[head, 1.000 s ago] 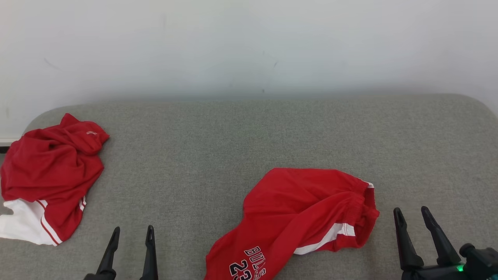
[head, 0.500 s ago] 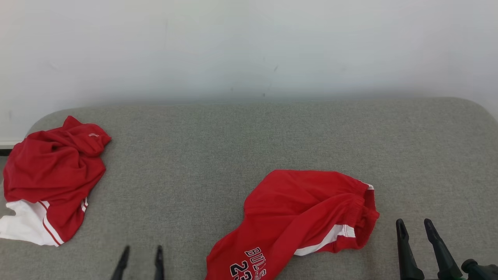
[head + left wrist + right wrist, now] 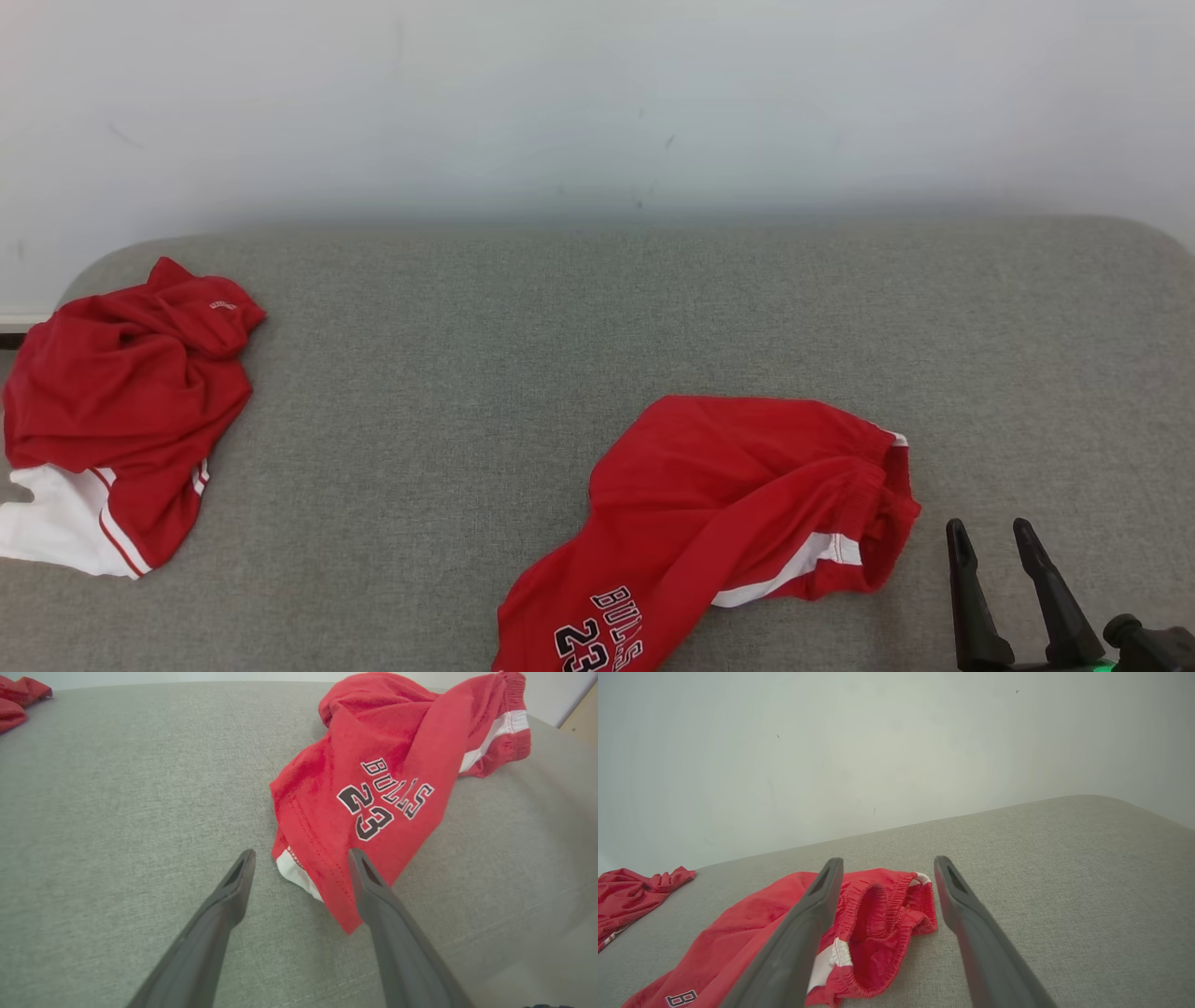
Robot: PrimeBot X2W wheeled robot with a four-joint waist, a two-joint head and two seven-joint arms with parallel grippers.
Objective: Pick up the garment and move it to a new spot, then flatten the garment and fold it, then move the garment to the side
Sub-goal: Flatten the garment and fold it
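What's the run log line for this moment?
red shorts: crumpled on grey cushion | left gripper: open, empty, near hem | right gripper: open, empty, near waistband | second red garment: far left

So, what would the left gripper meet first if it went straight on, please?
Probably the near hem of the red shorts, just ahead of the open left gripper, though depth is unclear.

Bright, even, diffuse light, source hard to place; shadows soft throughout. Dim band where wall (image 3: 597,112) meets grey cushion (image 3: 420,373), faint shading under red shorts (image 3: 728,485), darker patch at lower right of left wrist view. Head view sharp; wrist views barrel-distorted, cushion edge bowed, slight softness toward corners.
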